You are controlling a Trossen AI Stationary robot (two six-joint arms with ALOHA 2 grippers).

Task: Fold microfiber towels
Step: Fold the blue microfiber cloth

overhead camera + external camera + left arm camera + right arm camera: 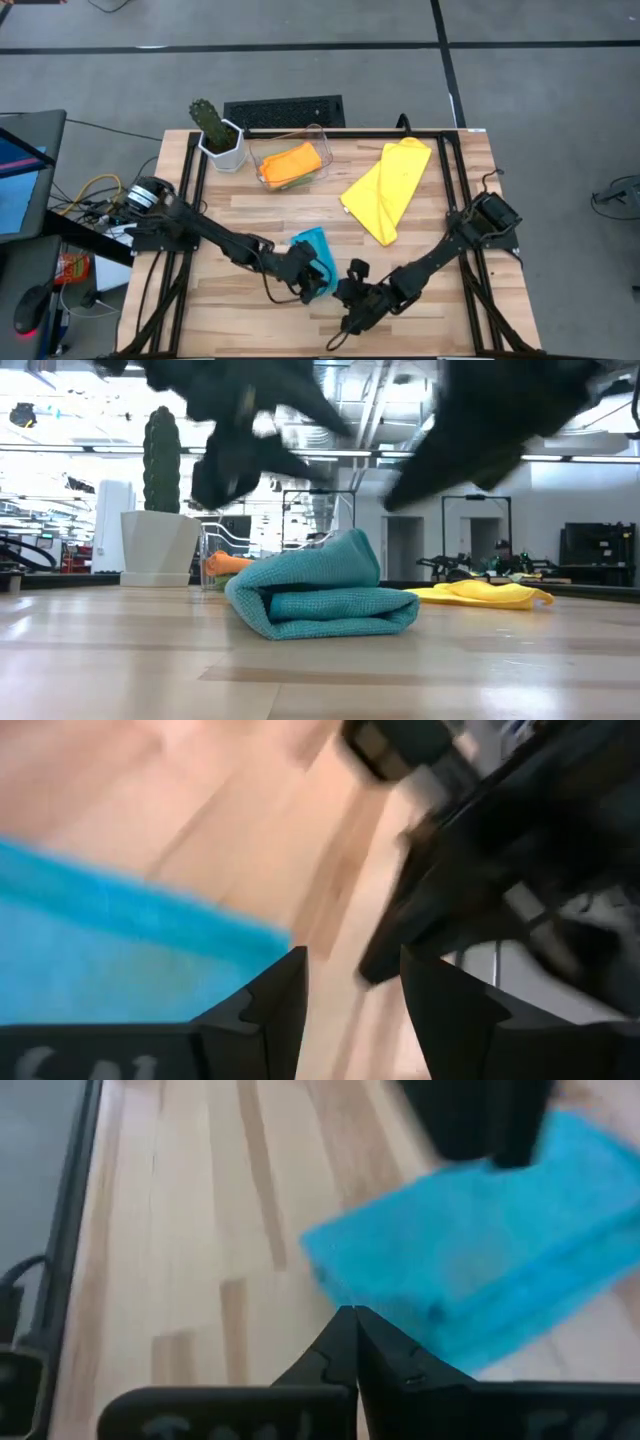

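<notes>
The light blue towel (311,247) lies folded into a thick bundle on the wooden table (250,215), near its front edge. In the low view the light blue towel (320,597) rests on its underside with a rounded fold toward the camera. My left gripper (350,990) hovers open just at the towel's near side, with nothing between its fingers. My right gripper (355,1330) is shut and empty, raised a little to the right of the towel. The yellow towel (388,185) lies loosely folded at the right rear. The orange towel (290,162) sits in a clear bin.
The clear plastic bin (322,150) stands at the table's back centre, with a cactus in a white pot (218,135) left of it. A black frame (192,175) runs along the table's edges. Bare wood lies left of the blue towel.
</notes>
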